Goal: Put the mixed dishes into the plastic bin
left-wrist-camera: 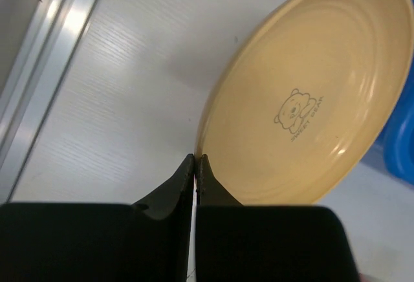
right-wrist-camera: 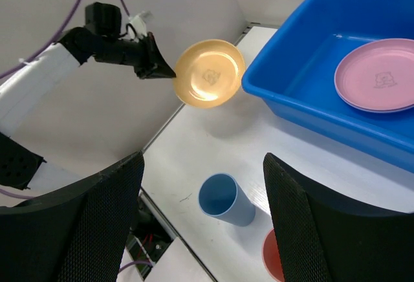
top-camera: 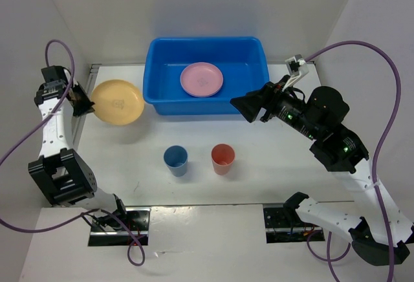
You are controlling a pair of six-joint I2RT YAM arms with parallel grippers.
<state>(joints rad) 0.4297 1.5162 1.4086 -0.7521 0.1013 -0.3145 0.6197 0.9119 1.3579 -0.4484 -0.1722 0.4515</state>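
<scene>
My left gripper (top-camera: 84, 104) is shut on the left rim of the yellow-orange plate (top-camera: 118, 101), which hangs tilted above the table just left of the blue plastic bin (top-camera: 155, 94). The left wrist view shows the fingertips (left-wrist-camera: 196, 159) pinched on the plate (left-wrist-camera: 304, 94) edge. A pink plate (top-camera: 201, 79) lies flat inside the bin. On the table in front of the bin stand a blue cup (top-camera: 176, 160) and a coral red cup (top-camera: 222, 158), both upright. Beside the bin's right front corner, my right gripper (top-camera: 244, 107) hovers open and holds nothing, with the coral red cup below it.
White walls close in the table on the left, back and right. A metal rail (left-wrist-camera: 52, 49) runs along the table's left edge. Purple cables (top-camera: 58, 52) loop off both arms. The arm bases and open electronics sit at the near edge.
</scene>
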